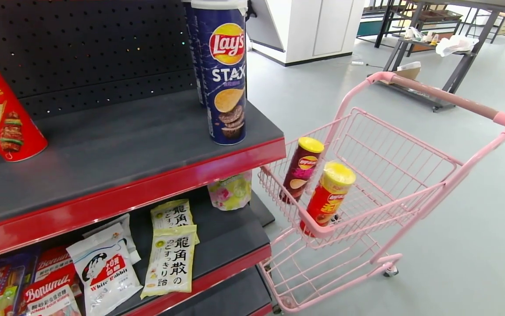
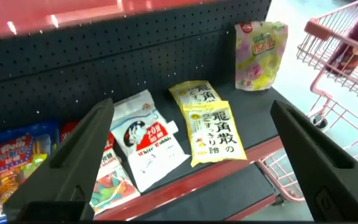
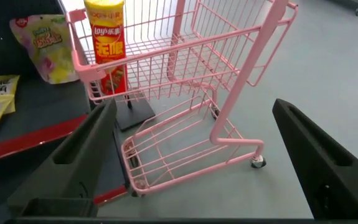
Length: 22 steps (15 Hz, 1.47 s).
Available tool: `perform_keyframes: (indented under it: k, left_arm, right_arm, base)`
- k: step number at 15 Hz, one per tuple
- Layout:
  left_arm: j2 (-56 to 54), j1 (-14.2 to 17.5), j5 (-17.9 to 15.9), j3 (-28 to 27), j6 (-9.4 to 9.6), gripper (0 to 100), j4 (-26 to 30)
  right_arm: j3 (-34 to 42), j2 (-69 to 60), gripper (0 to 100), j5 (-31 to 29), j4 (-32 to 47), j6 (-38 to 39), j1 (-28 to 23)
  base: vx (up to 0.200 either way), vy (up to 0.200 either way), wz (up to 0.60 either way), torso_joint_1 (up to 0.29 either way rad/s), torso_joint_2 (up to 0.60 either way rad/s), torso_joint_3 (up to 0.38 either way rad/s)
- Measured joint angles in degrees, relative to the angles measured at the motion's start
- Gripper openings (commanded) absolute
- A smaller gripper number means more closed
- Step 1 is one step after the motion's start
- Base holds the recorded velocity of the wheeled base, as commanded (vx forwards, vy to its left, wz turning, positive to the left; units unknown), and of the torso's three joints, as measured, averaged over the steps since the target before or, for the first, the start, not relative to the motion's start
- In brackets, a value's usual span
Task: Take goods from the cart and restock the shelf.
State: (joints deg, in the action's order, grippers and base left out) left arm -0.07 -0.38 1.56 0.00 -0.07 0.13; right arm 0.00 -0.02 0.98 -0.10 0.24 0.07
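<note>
The red chip can stands in the basket of the pink cart, at the end nearest the shelf, with a maroon can just beside it; neither has been lifted out yet. The right gripper hangs outside the cart with its fingers spread wide and nothing between them. From it the red chip can lies ahead, well beyond the fingertips. It sits off toward the shelf-side finger rather than in line with the gap, behind the wire wall of the cart. The can's long axis runs about upright, perhaps leaning a little on the wire. I judge that a grasp must come over the rim with a finger on either side of the tube, not through the mesh. The left gripper is likewise wide and empty, but it faces the lower board of the shelf, over flat snack packets, with the cart off beyond its outer finger. The right arm looks the nearer and better placed for the pick. It would have to advance and shift toward the shelf side to centre the can.
</note>
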Motion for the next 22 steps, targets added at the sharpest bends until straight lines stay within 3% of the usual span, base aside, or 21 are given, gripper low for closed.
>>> perform_keyframes:
  k: [5,8,11,14,19,22]
  left_arm:
    - [0.0,0.0,0.0,0.0,0.0,100,0.0]
    - [0.0,0.0,0.0,0.0,0.02,100,0.0]
    - [0.0,0.0,0.0,0.0,0.02,100,0.0]
    - [0.0,0.0,0.0,0.0,0.05,100,0.0]
    - [0.0,0.0,0.0,0.0,0.07,100,0.0]
    - [0.0,0.0,0.0,0.0,0.07,100,0.0]
  right_arm:
    - [-1.0,0.4,100,2.4,-0.3,0.0,0.1]
    - [-10.7,7.4,100,4.5,-0.9,3.9,1.1]
    - [-21.0,25.0,100,8.9,-4.8,5.7,4.4]
    - [-24.9,46.6,100,13.1,-18.8,6.2,7.3]
    - [-23.8,79.0,100,19.2,-45.8,5.6,9.5]
    - [-24.0,91.7,100,20.3,-55.1,4.8,10.8]
  base:
    - [0.0,0.0,0.0,-0.016,0.06,0.039]
    - [0.0,0.0,0.0,0.0,0.0,0.0]
    - [0.0,0.0,0.0,0.0,0.0,0.0]
    - [0.0,0.0,0.0,0.0,0.0,0.0]
    - [0.0,0.0,0.0,0.0,0.0,0.0]
    - [0.0,0.0,0.0,0.0,0.0,0.0]
